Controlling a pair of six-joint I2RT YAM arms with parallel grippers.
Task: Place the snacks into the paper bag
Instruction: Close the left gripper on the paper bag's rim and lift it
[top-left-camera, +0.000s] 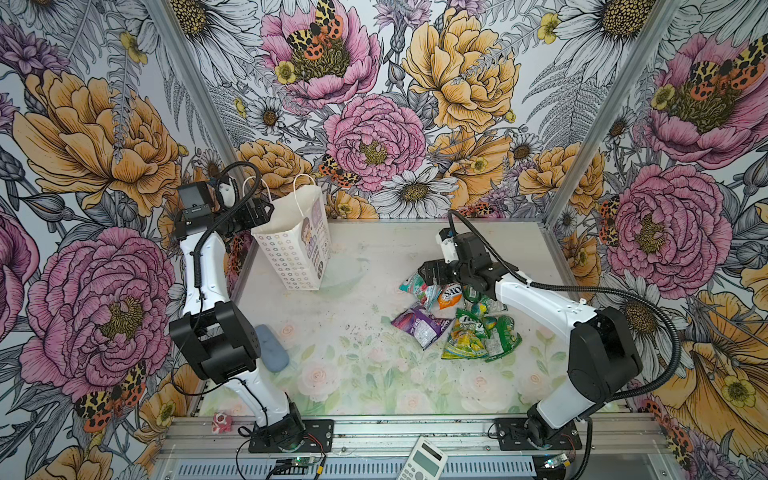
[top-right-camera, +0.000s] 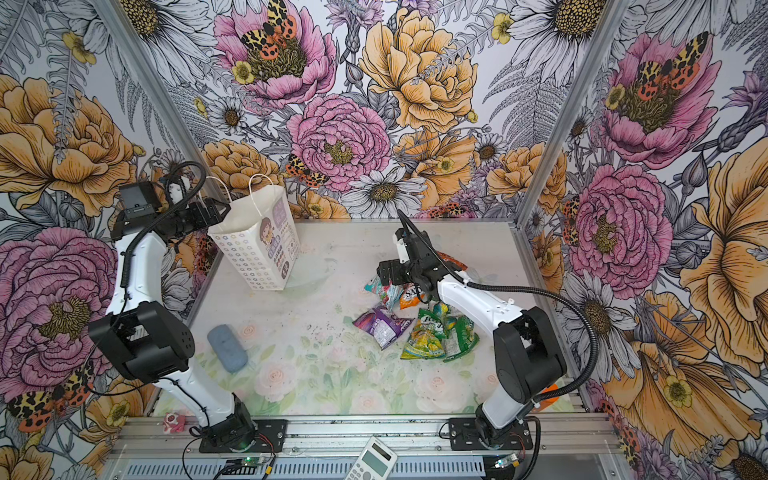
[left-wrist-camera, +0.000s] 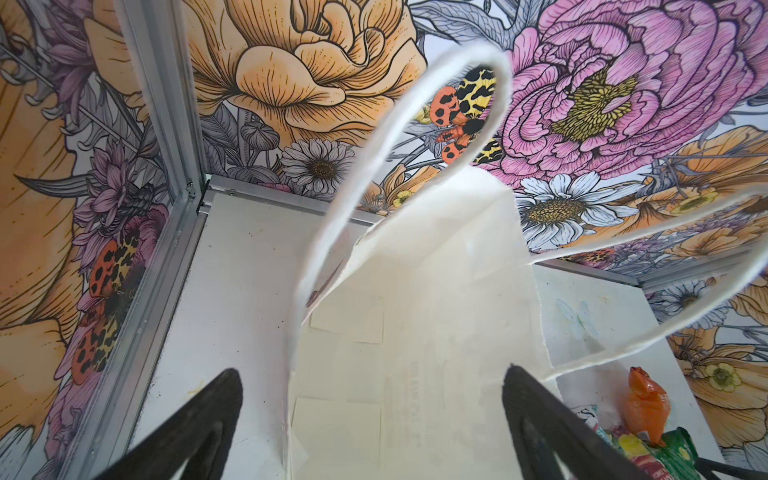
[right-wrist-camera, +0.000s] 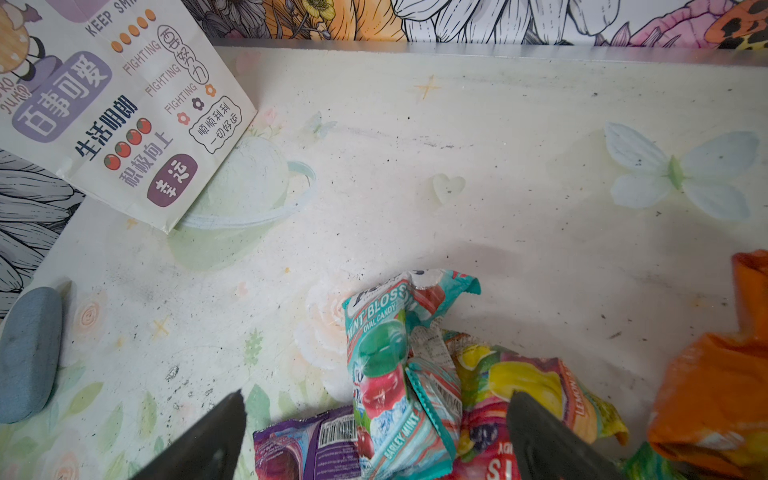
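The bag (top-left-camera: 291, 249) (top-right-camera: 253, 253) stands at the far left of the table (top-left-camera: 353, 374), close to the left rail, mouth up. The left gripper (top-left-camera: 269, 212) (top-right-camera: 224, 210) (left-wrist-camera: 372, 372) hangs at its left rim, jaws apart, clamped on nothing. Its wrist view looks down into the bag's (left-wrist-camera: 415, 332) white inside, with 2 cord handles looping across.

Bare table runs between the bag and the snacks (top-left-camera: 457, 320) (top-right-camera: 419, 328), and over the rest of the near half apart from 1 grey case (top-left-camera: 272, 349) (top-right-camera: 226, 347) (right-wrist-camera: 29, 353) at the left and 1 orange packet by the right arm's base.

The snacks lie in 1 heap right of centre, except 1 orange packet at the near right edge. The right gripper (top-left-camera: 422, 270) (top-right-camera: 380, 272) (right-wrist-camera: 376, 395) is over the heap's far left end, jaws spread wide above the teal packet (top-left-camera: 417, 289) (right-wrist-camera: 386, 353), gripping nothing.

Counted: 1 teal, 1 purple (top-left-camera: 419, 328) (right-wrist-camera: 299, 449), 3 orange. The green and yellow-green ones overlap too much to count. The orange packet (top-right-camera: 451, 259) (right-wrist-camera: 715, 374) (left-wrist-camera: 648, 403) beyond the right arm shows in a top view and both wrist views.
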